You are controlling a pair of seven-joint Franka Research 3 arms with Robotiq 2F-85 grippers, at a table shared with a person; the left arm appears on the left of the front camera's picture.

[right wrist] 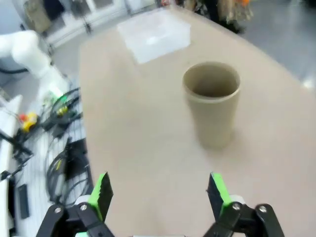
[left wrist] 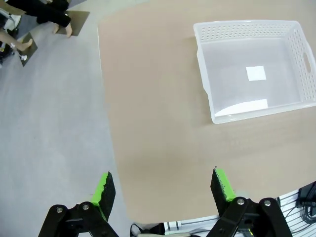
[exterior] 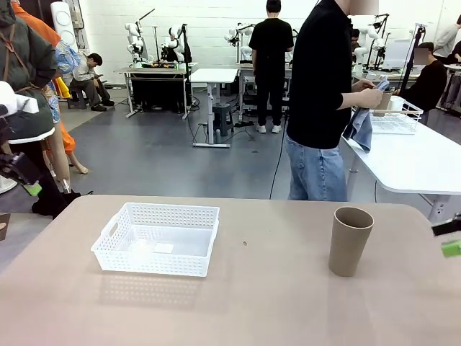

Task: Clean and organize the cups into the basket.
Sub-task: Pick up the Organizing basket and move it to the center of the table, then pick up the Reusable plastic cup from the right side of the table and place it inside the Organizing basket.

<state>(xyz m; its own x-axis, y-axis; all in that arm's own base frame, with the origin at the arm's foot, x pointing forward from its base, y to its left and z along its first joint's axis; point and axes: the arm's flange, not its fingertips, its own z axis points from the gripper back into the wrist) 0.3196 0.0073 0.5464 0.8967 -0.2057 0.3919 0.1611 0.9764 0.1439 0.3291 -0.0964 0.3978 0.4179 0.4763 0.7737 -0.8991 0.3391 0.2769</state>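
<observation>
Two grippers hang with jaws spread wide and nothing between them: the right gripper (right wrist: pixel 160 191) at the table's right side, the left gripper (left wrist: pixel 163 187) over the left edge of the table (left wrist: pixel 163 123). The main risk lies with the taupe cup (right wrist: pixel 212 103), which stands upright, tall on a narrow base, on the right part of the table. If the right gripper comes in off line, one finger would likely meet the wall or rim instead of passing beside it, and the cup could tip and roll across the smooth top toward an edge. Its tapered matte wall may also slide down through a loose squeeze. The white lattice basket (exterior: pixel 157 238) looks light, so a cup set down hard against its rim could shove it along. The cup sits ahead of the right gripper, a little to the right of its centre line in the wrist view, near but apart and not yet between the fingers. The basket lies farther left, well apart from the cup and empty but for a white label. It is nearer the left gripper but apart from it, further in on the table. At the far side, the person's hands (exterior: pixel 371 94) work a blue cloth (exterior: pixel 360 128) beside a white wire rack (exterior: pixel 396 117). What they hold is too small to tell.
</observation>
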